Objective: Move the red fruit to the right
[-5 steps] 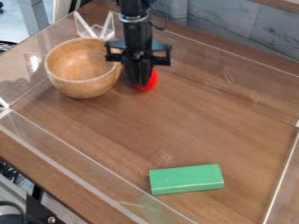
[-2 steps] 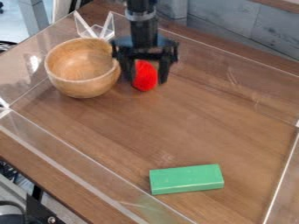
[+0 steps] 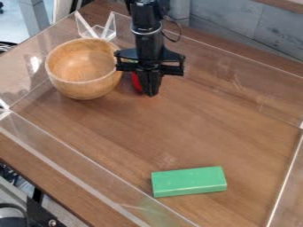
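Note:
The red fruit [image 3: 136, 82] sits low on the wooden table just right of the wooden bowl [image 3: 83, 69]. Only a sliver of red shows on the left side of the black fingers. My gripper [image 3: 147, 87] points straight down over the fruit, with its fingers drawn together in front of it. Most of the fruit is hidden behind the fingers, and its green stem does not show.
A green rectangular block [image 3: 189, 181] lies near the front of the table. Clear plastic walls [image 3: 284, 177] ring the wooden surface. Bare wood stretches to the right of the gripper [image 3: 225, 97].
The fingers were together beside the fruit, then spread wide around it. Now they have closed in front of it, with the hand barely moved.

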{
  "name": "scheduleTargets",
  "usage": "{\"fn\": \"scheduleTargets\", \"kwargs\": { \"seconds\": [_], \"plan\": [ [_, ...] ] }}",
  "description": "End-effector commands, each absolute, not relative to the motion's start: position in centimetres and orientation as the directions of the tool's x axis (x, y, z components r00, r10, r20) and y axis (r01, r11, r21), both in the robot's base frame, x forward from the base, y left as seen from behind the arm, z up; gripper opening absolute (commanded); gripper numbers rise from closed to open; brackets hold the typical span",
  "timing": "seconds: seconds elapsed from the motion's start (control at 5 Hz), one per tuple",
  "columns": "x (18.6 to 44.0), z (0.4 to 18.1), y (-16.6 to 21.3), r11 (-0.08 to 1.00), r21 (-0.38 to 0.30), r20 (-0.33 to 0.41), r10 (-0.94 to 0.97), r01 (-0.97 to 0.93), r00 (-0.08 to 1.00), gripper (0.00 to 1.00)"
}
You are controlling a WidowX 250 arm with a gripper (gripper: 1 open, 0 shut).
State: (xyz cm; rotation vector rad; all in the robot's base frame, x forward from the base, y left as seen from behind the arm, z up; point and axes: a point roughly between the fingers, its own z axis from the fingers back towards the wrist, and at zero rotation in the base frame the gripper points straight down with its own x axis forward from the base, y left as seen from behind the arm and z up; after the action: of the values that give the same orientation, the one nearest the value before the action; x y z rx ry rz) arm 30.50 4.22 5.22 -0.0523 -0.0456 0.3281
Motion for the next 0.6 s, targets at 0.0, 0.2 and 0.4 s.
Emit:
{"fn": "scheduleTargets", "kwargs": {
  "seconds": [0.0,0.2,0.4],
  "plan": [
    [32.1,7.7,1.5,0.968,-0.062,0.111,0.248,-0.242,0.962,0.0],
    [34.0,8.3,-2.5,0.984,-0.059,0.11,0.175,-0.169,0.978,0.0],
    [34.5,9.3,-2.6,0.978,-0.056,0.113,0.208,-0.203,0.972,0.0]
  ]
}}
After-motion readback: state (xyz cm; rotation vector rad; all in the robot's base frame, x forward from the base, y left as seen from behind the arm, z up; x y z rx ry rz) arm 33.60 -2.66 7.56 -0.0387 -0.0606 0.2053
